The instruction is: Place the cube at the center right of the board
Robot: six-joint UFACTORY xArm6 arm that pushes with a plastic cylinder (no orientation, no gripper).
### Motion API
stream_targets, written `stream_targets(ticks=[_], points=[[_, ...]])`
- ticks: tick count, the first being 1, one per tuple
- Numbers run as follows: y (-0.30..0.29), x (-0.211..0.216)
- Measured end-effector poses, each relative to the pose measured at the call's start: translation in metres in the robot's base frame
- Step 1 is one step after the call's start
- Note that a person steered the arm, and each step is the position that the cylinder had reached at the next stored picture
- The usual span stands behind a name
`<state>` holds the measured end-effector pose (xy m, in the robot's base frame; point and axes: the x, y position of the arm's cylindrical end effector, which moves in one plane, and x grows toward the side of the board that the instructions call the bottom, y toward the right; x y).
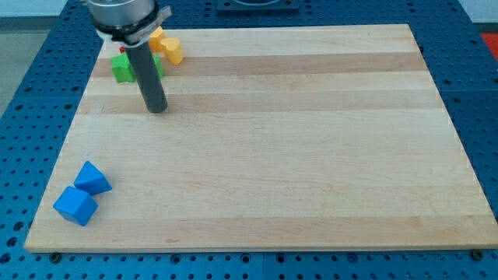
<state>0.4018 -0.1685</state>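
the wooden board [311, 140] is pale, with long grain stripes, and it lies on a blue perforated table [475, 47] that shows around its edges. my tip [156, 108] stands on the wood in the view's upper left; it is a plain dark rod with no jaws, so it holds nothing and touches no block.

the blue cube [75, 205] sits near the view's bottom left corner of the board, turned a little, close to the left edge. a second blue block [93, 178], of a more pointed shape, is just above it and seems to touch it. both are well apart from my tip.

behind the rod, near the top left edge, two green blocks, two yellow blocks and a red block [170, 48] are partly hidden. the middle and the right side of the board are bare wood.
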Motion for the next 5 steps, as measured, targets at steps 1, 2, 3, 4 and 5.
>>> stream_targets(ticks=[1,2,3,4,5], points=[[-0.01,0.023],[-0.076,0.05],[-0.135,0.062],[-0.136,0.066],[-0.136,0.116]])
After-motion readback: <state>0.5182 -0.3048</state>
